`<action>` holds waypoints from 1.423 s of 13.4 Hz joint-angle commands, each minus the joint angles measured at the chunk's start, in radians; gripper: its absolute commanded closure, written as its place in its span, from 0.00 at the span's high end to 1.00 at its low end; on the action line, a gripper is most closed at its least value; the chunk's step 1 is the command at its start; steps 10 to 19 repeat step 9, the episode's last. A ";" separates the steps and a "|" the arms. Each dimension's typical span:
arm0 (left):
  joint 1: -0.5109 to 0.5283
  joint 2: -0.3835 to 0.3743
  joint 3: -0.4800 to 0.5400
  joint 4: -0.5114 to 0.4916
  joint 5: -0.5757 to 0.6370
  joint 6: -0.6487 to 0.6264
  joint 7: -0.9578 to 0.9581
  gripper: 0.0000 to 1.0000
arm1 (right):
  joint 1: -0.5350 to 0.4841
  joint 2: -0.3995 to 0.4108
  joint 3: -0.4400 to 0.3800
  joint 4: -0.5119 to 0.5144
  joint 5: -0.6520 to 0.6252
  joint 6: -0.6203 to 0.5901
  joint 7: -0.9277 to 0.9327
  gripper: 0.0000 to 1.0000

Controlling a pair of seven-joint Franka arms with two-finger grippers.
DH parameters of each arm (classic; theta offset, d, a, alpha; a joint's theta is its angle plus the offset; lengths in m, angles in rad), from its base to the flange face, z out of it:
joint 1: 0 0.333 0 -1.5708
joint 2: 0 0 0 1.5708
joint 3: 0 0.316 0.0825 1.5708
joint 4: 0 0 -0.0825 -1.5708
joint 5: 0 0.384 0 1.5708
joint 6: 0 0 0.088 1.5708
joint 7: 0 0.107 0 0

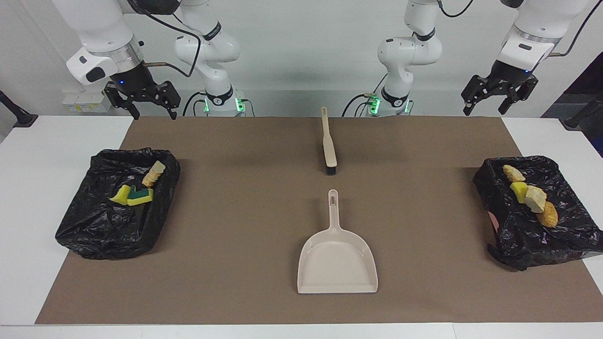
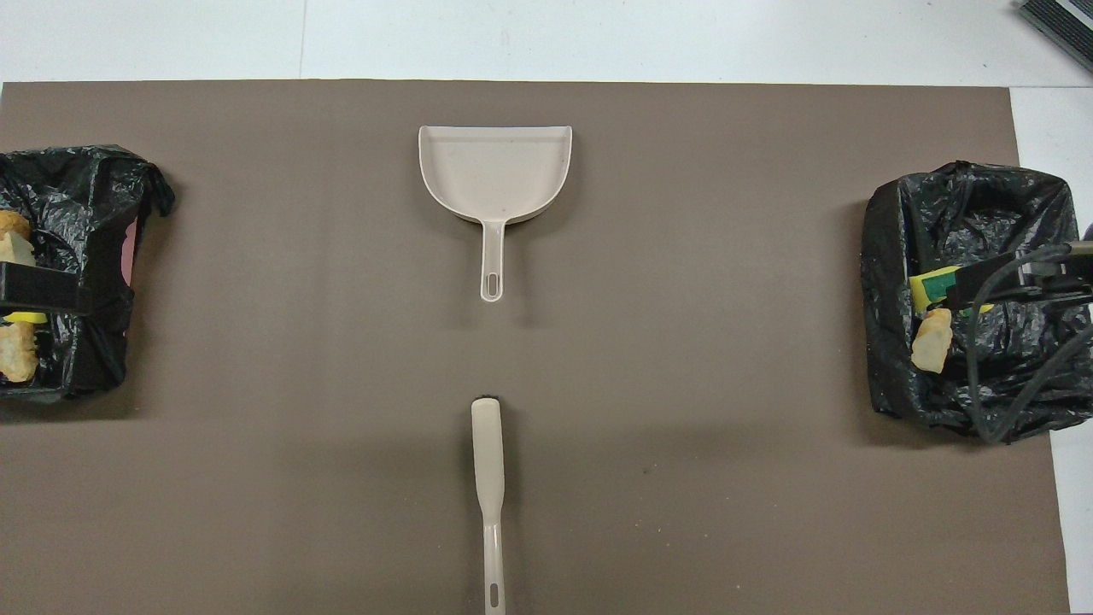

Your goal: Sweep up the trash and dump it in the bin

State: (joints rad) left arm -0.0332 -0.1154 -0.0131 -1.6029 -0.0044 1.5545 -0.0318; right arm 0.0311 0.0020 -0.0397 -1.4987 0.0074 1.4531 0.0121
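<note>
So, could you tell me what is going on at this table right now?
Nothing is being handled. The trash already lies in two black-lined bins: yellow sponge chunks and a bread-like piece in the bin at the right arm's end, more scraps in the bin at the left arm's end. The brush and dustpan lie untouched mid-table, the brush nearer the robots. The left gripper and right gripper hang open in the air high above the bins.
</note>
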 commanded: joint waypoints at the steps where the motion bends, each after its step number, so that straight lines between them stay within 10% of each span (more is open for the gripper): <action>1: 0.010 -0.013 -0.004 -0.008 -0.005 0.010 0.018 1.00 | -0.017 -0.002 0.014 0.008 0.006 -0.011 0.011 1.00; 19: 0.009 -0.020 -0.005 -0.011 -0.005 -0.033 0.006 1.00 | -0.017 -0.002 0.014 0.008 0.006 -0.011 0.011 1.00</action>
